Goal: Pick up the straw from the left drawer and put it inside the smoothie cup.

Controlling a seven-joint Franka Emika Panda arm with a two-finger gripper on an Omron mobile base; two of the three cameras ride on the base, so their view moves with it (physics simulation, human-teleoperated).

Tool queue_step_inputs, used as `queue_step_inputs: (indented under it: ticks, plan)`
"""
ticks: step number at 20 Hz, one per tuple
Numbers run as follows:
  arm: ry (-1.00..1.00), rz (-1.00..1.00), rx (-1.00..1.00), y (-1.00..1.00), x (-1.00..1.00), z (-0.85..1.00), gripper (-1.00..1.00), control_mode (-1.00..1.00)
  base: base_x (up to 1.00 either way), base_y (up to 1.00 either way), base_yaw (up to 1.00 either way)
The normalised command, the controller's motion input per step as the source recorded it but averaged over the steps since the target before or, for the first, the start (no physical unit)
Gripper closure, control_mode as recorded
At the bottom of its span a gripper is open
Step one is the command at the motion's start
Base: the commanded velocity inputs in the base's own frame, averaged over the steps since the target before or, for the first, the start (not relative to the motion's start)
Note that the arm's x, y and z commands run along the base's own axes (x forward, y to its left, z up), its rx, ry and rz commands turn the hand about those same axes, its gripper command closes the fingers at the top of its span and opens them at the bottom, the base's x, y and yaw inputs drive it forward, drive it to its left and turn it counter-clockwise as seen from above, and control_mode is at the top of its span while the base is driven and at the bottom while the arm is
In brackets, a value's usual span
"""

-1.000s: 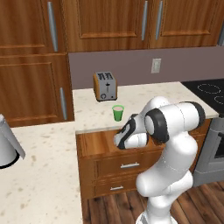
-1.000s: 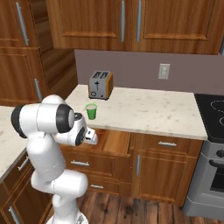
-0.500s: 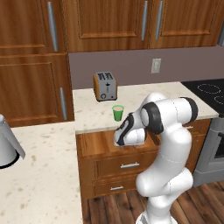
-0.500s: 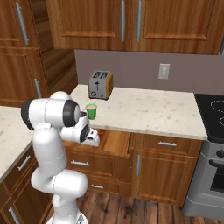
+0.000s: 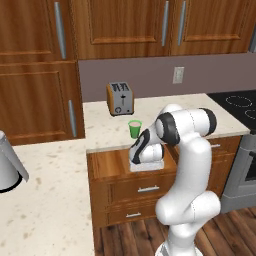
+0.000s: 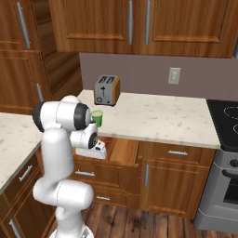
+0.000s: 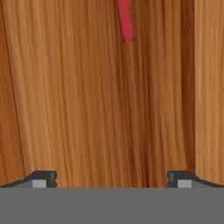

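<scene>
On the far left, a round white and grey thing [image 5: 9, 165] sits at the edge of the pale speckled stone desk [image 5: 50, 200]. A bit further right, a silver toaster with wooden sides [image 5: 120, 98] stands at the back of the desk. Just in front of it is the small bright green cup with the pink drink [image 5: 134, 128]. The cup has nothing sticking out of it, so I think the job is only at its start.

Below the cup, the wide brown wooden drawer [image 5: 107, 164] is pulled open. The thin red straw [image 7: 125, 19] lies on the bare wood floor of the drawer. From the hand's camera I see only one end of it, up ahead of the pincer. Nothing holds it yet. What is left, I think, is to grab the straw, lift it out, carry it up to the cup and drop it in.

Right of the drawer stands the white robot arm with dark joints [image 5: 187, 150]. It rises tall, bends over at the top and reaches down to its left, so its hand hangs low over the open drawer. The pincer [image 7: 111, 177] points straight down at the wood. Its two dark tips are wide apart, with nothing between them.
</scene>
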Motion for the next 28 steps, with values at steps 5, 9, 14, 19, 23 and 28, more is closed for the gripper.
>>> queue_step_inputs:
  ticks: [5,9,14,19,23,28]
  plan:
    - [0.12,0.00,0.00,0.00,-0.47,-0.17,-1.00,-1.00,0.00,0.00,0.00]
    - [0.01,0.00,0.00,0.00,-0.93,-0.05,-1.00,-1.00,0.00,0.00,0.00]
    - [0.00,0.00,0.00,0.00,-1.00,0.00,-1.00,-1.00,0.00,0.00,0.00]
    - [-0.01,0.00,0.00,-0.01,-1.00,0.00,-1.00,-1.00,0.00,0.00,0.00]
    - [-0.02,0.00,0.00,0.00,-1.00,0.00,-1.00,-1.00,0.00,0.00,0.00]
    - [0.00,0.01,0.00,0.00,-0.76,0.05,-1.00,-1.00,0.00,0.00,0.00]
